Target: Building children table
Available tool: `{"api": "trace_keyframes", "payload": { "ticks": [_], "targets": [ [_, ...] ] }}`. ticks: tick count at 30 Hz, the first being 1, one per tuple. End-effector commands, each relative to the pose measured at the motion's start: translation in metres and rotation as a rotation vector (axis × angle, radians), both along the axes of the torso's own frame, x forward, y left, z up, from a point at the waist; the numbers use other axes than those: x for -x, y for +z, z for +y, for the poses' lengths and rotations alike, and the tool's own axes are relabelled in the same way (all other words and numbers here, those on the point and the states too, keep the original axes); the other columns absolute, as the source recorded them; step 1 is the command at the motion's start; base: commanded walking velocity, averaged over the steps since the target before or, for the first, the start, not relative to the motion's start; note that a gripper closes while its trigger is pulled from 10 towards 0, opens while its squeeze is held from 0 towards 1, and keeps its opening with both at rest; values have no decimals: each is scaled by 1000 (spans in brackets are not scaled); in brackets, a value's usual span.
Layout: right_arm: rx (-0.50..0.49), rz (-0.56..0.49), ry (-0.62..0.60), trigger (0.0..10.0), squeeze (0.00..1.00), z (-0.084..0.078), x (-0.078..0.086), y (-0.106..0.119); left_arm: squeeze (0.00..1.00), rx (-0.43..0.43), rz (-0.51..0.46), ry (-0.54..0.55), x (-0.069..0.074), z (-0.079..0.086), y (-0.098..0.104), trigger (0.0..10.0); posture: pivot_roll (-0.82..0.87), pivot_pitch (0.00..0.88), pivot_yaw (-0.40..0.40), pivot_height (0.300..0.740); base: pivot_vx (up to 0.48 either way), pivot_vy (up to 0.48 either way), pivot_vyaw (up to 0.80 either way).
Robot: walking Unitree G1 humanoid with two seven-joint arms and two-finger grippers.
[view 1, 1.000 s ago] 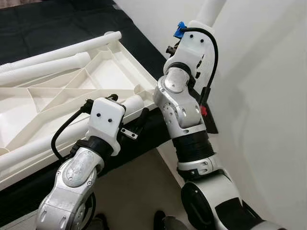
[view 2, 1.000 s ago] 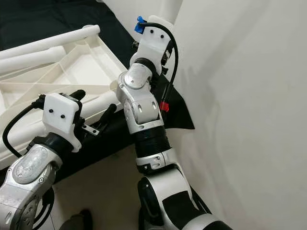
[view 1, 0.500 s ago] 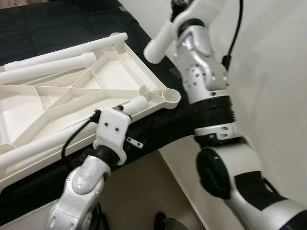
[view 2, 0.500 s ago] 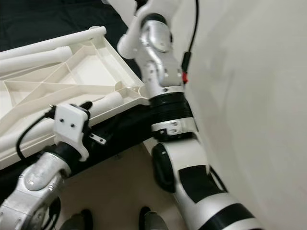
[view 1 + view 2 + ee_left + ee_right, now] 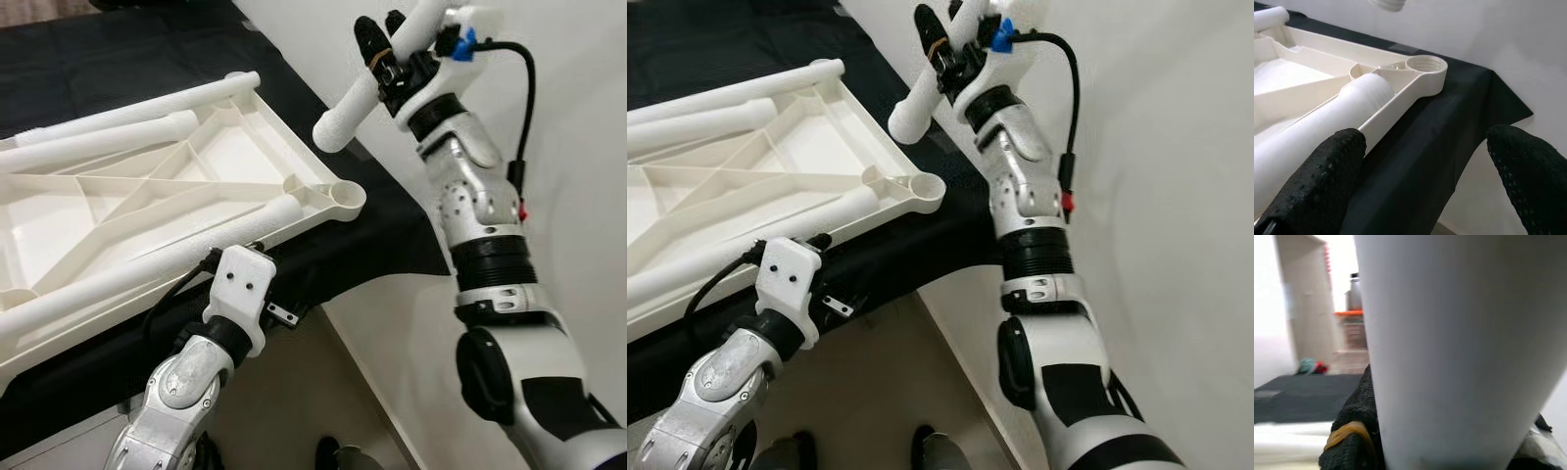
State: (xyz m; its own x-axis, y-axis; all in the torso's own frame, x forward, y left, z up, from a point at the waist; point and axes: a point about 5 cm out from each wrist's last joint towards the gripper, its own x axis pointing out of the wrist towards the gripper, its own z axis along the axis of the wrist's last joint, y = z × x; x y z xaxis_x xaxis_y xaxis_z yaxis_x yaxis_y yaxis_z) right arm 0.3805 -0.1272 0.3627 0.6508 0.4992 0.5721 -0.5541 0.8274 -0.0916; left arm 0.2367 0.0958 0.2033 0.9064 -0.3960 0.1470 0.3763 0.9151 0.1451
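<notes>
Left eye view shows the white plastic tabletop (image 5: 147, 186) lying upside down on a surface covered with black cloth (image 5: 382, 235), its ribs facing up. At its near right corner there is a round threaded socket (image 5: 343, 196), open and with no leg in it. Three white table legs lie on the tabletop: one long leg (image 5: 137, 269) along the near edge, and two more (image 5: 108, 132) along the far edge.

The right gripper (image 5: 387, 54) is raised above and behind the corner socket, well apart from it. Its jaws are closed around a fourth white leg (image 5: 367, 88), which is tilted with its lower end pointing down toward the tabletop. A yellow rubber band (image 5: 1347, 431) is visible on one black finger in the right wrist view.

The left gripper (image 5: 1420, 181) is low, at the near edge of the surface just beside the long leg. Its jaws stand wide and hold nothing; one finger (image 5: 1322, 181) is close to the tabletop rim.
</notes>
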Motion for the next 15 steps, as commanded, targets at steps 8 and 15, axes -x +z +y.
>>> {"api": "trace_keyframes", "payload": {
  "ticks": [8, 15],
  "targets": [
    [257, 88, 455, 10000, 0, 0, 24, -35, 0, -28, 17, -91, -8, 0, 4, 10000, 42, 135, -83, 740, 0, 0, 0],
    [224, 186, 783, 10000, 0, -1, 46, -55, 0, -141, 26, -195, -20, 6, 10, 10000, 50, 110, -63, 740, 0, 0, 0]
  ]
}}
